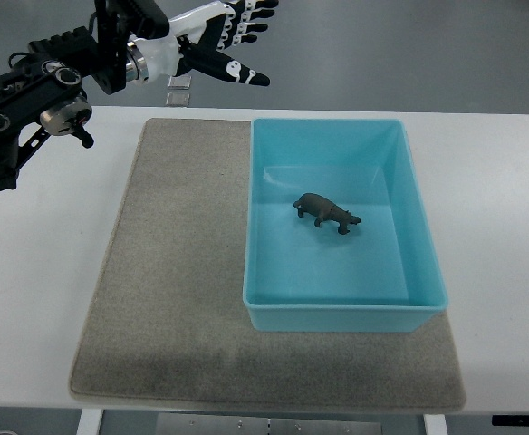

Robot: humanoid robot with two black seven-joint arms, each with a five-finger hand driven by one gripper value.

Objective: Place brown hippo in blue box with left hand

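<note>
Brown hippo (326,212) stands upright inside the blue box (420,237), near the middle of its floor, touching no wall. Box sits on the right half of a grey mat (174,272); mat lies on a white table (38,299). Left hand (233,41) is raised beyond the table's far edge, above the mat's far left corner, well apart from the box. Fingers spread, holding nothing. Its black arm (38,91) enters from the upper left.
</note>
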